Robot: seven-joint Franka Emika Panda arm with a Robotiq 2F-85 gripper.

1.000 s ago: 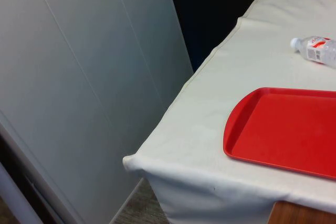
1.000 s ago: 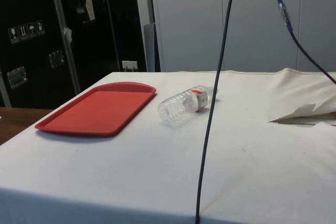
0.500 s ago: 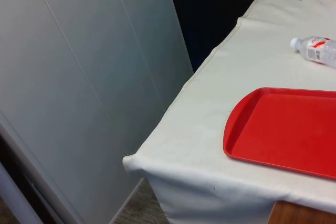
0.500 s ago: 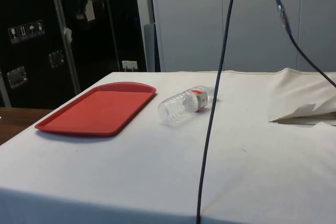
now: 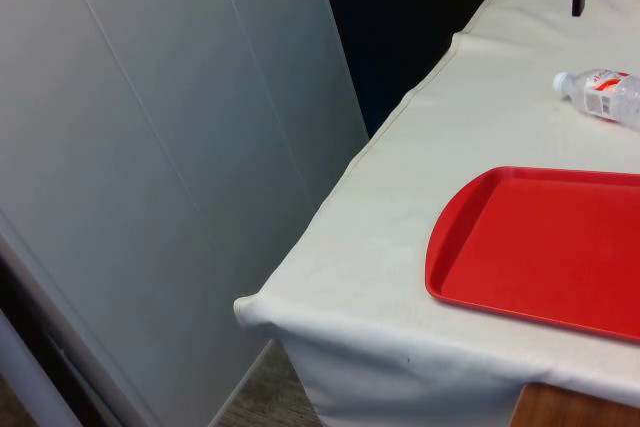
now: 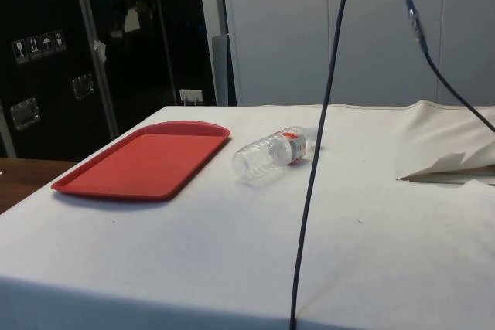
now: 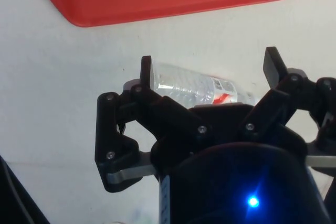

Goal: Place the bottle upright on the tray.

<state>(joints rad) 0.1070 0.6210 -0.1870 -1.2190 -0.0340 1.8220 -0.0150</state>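
With the pincer (image 7: pixel 208 66) spread wide and empty above it, the clear water bottle (image 6: pixel 271 154) lies on its side on the white-clothed surface (image 6: pixel 232 245) at three o'clock of the red tray (image 6: pixel 147 160), liable to roll away under an off-centre squeeze.

Setting: a laboratory or test room, arranged for recording. A table (image 6: pixel 232 260) draped in a white cloth (image 5: pixel 400 237) is seen, its near corner overhanging the floor. Plain grey wall panels (image 5: pixel 150 147) are ranged beside it. Dark cabinets (image 6: pixel 85 52) bearing handling-symbol labels (image 6: pixel 35 45) are noted behind the far edge. Black cables (image 6: pixel 313 168) are hung down across the table.
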